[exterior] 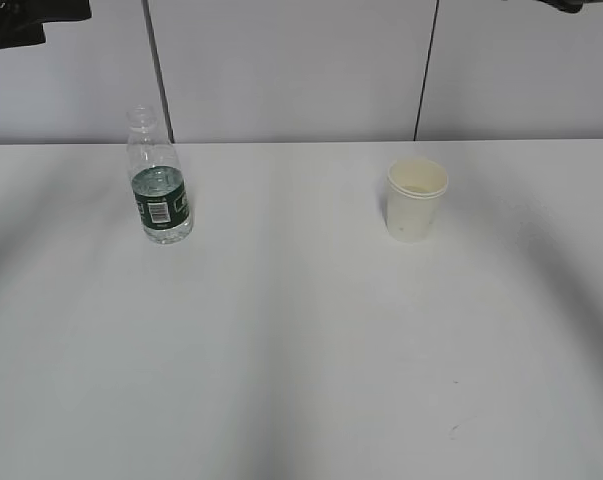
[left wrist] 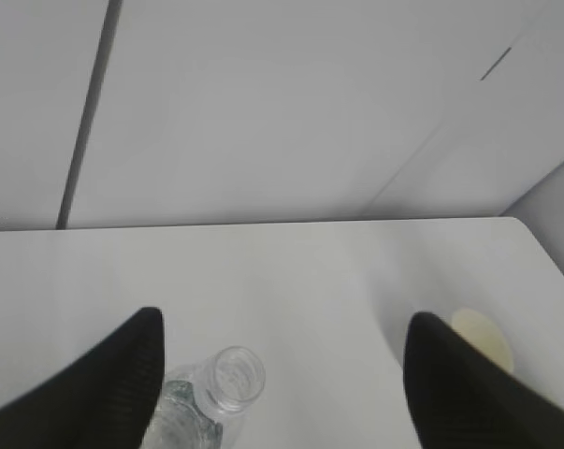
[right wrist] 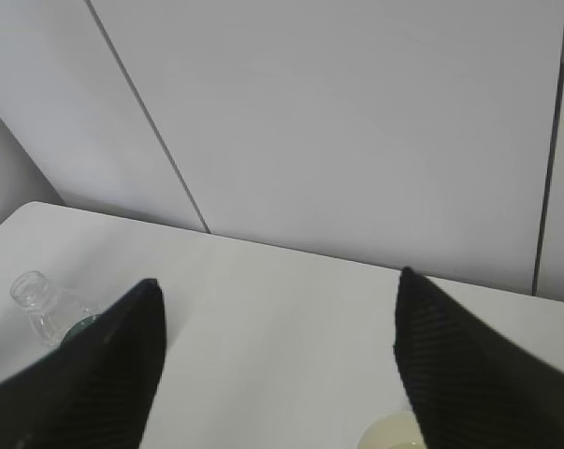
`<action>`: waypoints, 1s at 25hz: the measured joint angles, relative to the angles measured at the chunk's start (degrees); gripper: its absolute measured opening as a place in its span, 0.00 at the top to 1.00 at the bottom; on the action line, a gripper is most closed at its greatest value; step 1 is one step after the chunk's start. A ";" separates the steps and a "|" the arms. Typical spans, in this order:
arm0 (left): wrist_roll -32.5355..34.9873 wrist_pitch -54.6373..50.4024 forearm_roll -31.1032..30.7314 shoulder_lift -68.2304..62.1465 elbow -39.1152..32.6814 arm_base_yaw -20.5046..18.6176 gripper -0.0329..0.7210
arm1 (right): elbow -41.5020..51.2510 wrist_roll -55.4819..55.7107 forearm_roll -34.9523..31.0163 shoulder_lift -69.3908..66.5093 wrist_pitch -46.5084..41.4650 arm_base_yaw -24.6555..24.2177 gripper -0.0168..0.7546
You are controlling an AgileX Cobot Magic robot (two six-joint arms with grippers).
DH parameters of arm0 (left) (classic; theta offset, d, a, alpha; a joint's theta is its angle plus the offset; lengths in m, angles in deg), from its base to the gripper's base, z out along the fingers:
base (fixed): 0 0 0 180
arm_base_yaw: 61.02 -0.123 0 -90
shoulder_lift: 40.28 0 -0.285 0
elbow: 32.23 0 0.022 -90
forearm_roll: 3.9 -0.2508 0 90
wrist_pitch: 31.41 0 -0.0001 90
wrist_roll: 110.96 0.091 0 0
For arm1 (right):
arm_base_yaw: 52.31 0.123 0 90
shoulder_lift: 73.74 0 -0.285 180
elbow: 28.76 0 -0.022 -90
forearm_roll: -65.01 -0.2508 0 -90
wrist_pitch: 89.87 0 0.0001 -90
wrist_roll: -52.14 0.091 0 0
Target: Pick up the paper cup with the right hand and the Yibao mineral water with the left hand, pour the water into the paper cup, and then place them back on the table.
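Exterior view showed me the Yibao mineral water (exterior: 159, 185) upright far left and the paper cup (exterior: 416, 199) far right, untouched, both grippers (left wrist: 282, 351) (right wrist: 277, 323) spread wide above, so I feared a finger clipping the capless bottle and spilling it

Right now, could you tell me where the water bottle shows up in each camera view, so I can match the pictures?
Exterior view: the Yibao mineral water stands upright on the left.
Left wrist view: bottom edge, left of centre, seen from above.
Right wrist view: far left, low, partly hidden by a finger.
Shared landmark: the paper cup, visible in all three.
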 joint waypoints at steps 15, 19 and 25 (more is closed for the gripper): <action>3.08 8.71 0.00 2.46 0.35 -0.74 0.32 | 0.00 0.09 0.00 0.68 0.61 0.00 0.21; 2.80 4.66 0.00 2.46 0.35 -0.79 0.32 | 0.00 0.09 0.00 0.68 0.61 0.00 0.21; 2.85 1.10 0.00 2.46 0.35 -0.79 0.33 | 0.00 0.09 0.00 0.77 -2.05 0.00 0.21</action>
